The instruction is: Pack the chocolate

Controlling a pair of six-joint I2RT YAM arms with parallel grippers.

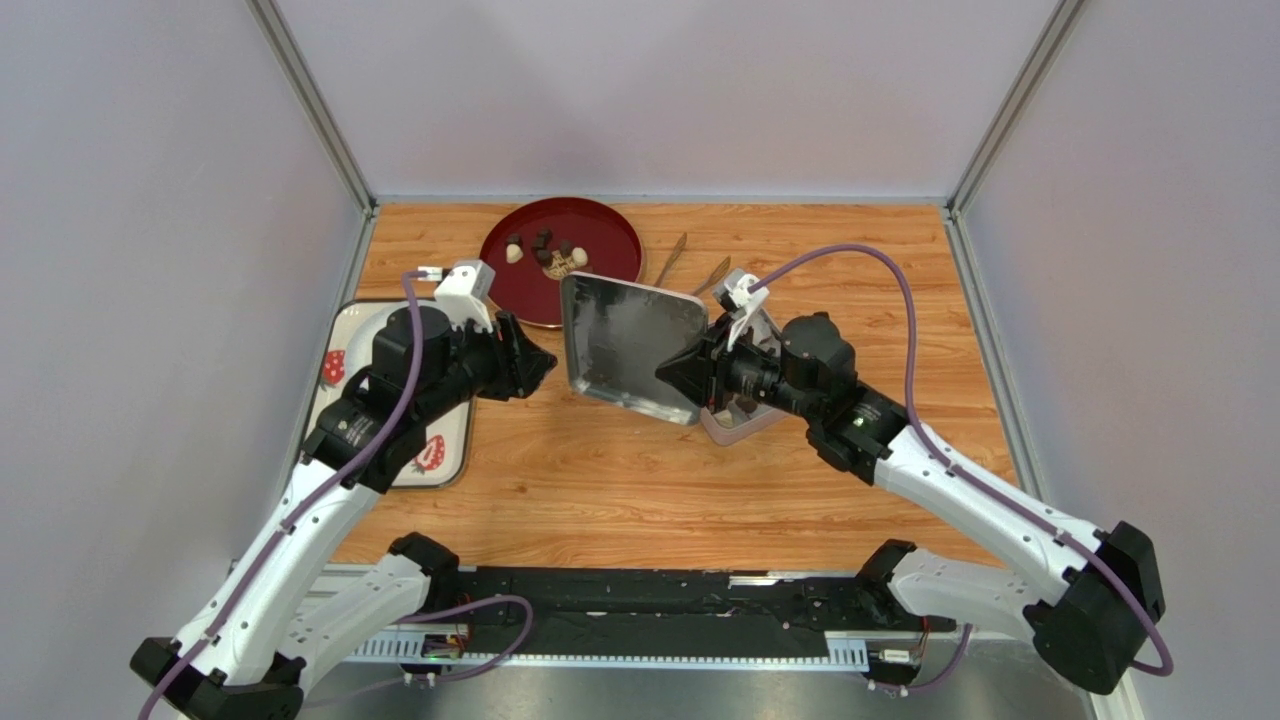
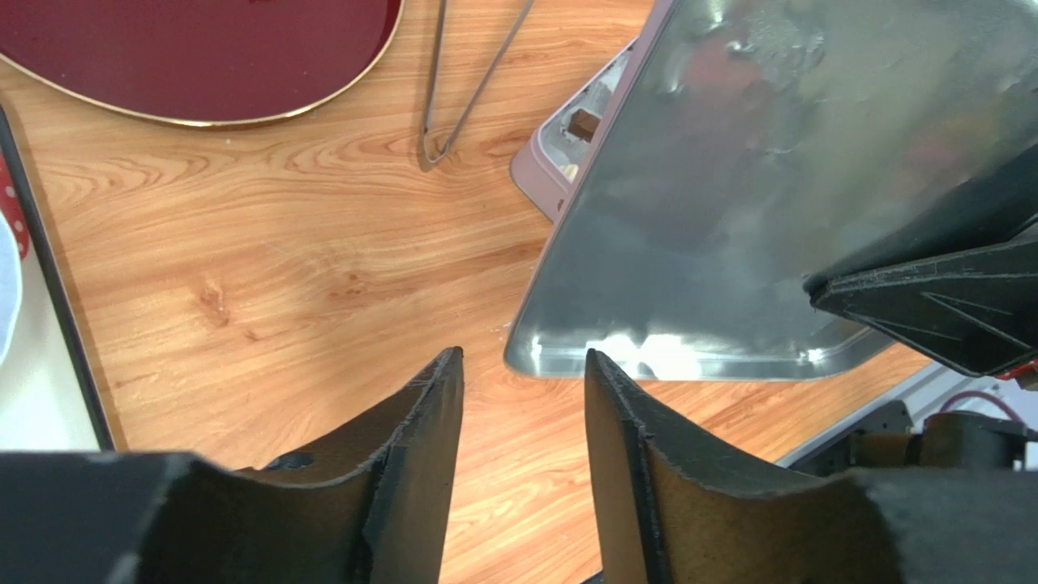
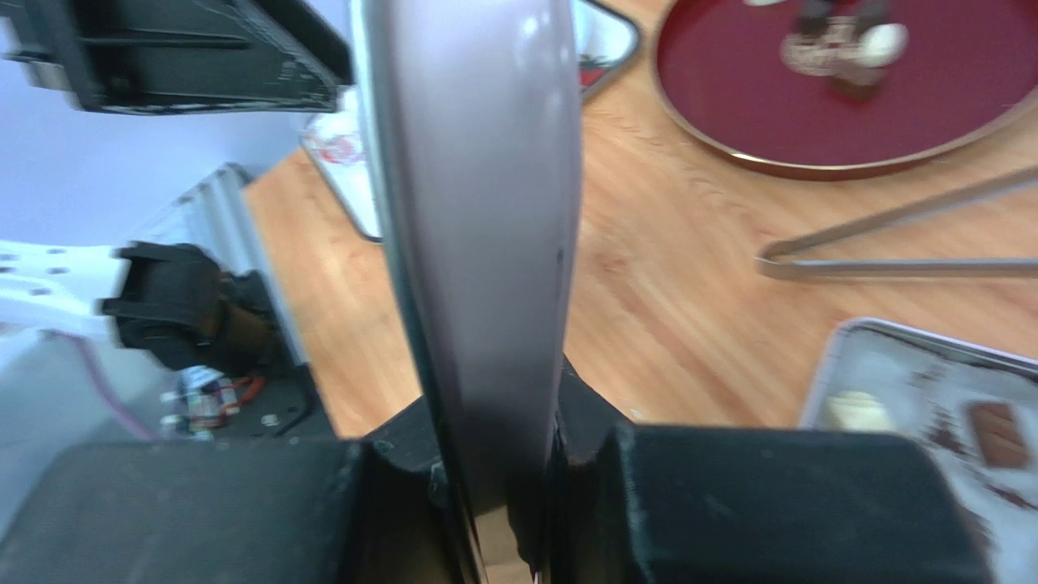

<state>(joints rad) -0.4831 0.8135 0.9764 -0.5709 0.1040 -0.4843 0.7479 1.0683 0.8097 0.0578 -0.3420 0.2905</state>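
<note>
Gripping a shiny silver rectangular tin lid [image 1: 624, 338] edge-on with the right claw [image 3: 497, 432].
Left claw [image 2: 524, 389] half-open, empty, beside it.

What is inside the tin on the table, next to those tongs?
The tin shows one brown chocolate, one cream piece and some crumbs. The raised lid covers most of the rest.
</note>
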